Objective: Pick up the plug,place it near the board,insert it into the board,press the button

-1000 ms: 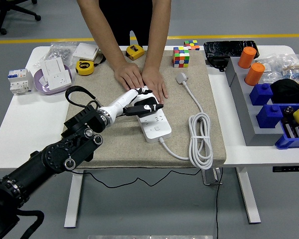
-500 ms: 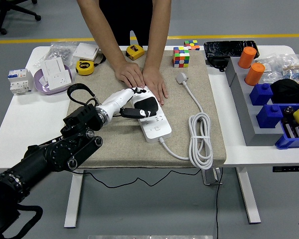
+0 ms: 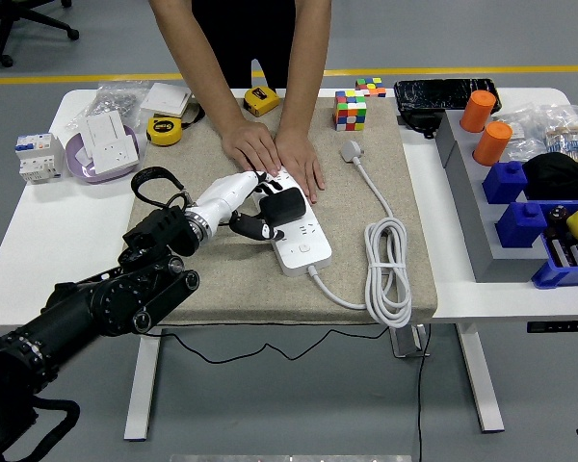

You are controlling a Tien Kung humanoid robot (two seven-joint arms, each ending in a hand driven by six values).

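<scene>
Boxy black plug (image 3: 283, 206) on white board (image 3: 299, 238)

A white table (image 3: 48, 241) carries a beige mat (image 3: 222, 279) over its middle. Directly on the tabletop to the left lie a white breaker (image 3: 37, 157) and a purple dish (image 3: 87, 168); two yellow tape measures (image 3: 164, 130) sit at the mat's far edge. A grey tray (image 3: 472, 221) stands to the right.
</scene>
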